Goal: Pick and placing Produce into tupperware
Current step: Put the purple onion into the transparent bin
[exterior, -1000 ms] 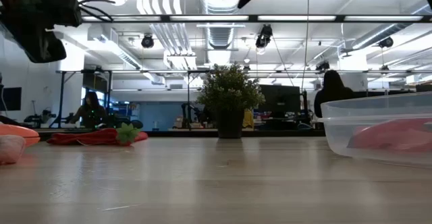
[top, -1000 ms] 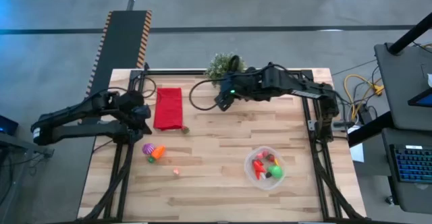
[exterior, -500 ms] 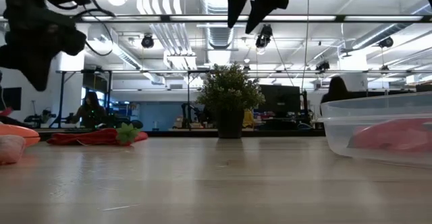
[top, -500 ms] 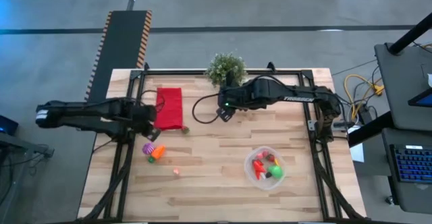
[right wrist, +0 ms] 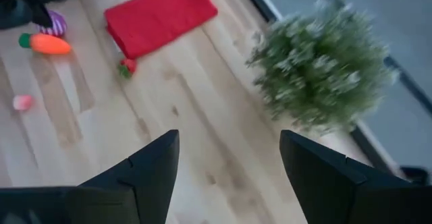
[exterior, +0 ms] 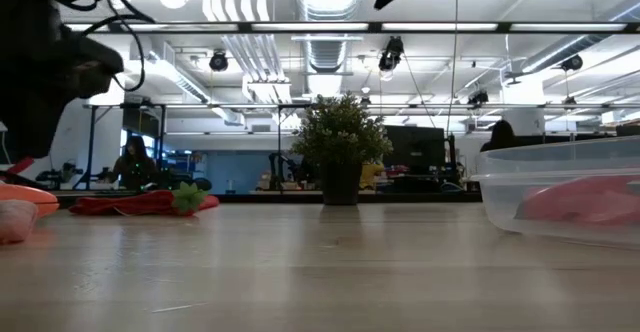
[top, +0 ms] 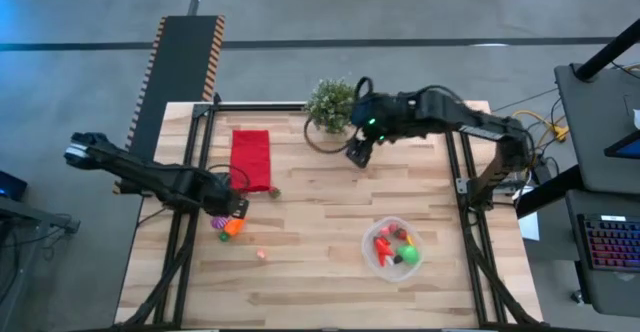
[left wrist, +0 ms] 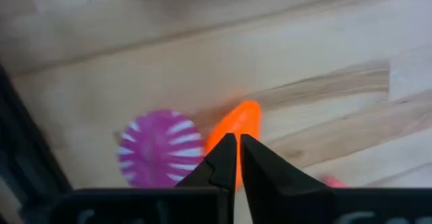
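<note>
The clear round tupperware (top: 395, 248) stands on the table's near right part and holds several red, green and dark toy pieces. An orange carrot (left wrist: 236, 123) and a purple striped piece (left wrist: 160, 156) lie side by side on the left. A small pink piece (top: 261, 255) lies nearer the front. A red and green strawberry (top: 274, 192) lies by the red cloth. My left gripper (left wrist: 237, 158) is shut and hovers just above the carrot. My right gripper (right wrist: 229, 156) is open and high over the far middle, beside the potted plant.
A folded red cloth (top: 250, 159) lies at the far left. A green potted plant (top: 331, 102) stands at the far edge. Black frame rails run along both sides of the table. Bare wood lies between the produce and the tupperware (exterior: 570, 187).
My left arm has stretched out; its gripper has moved right and toward the near edge, down to just above the carrot and the purple piece. My right gripper has dipped, then risen and moved toward the right, beside the plant. No produce has moved.
</note>
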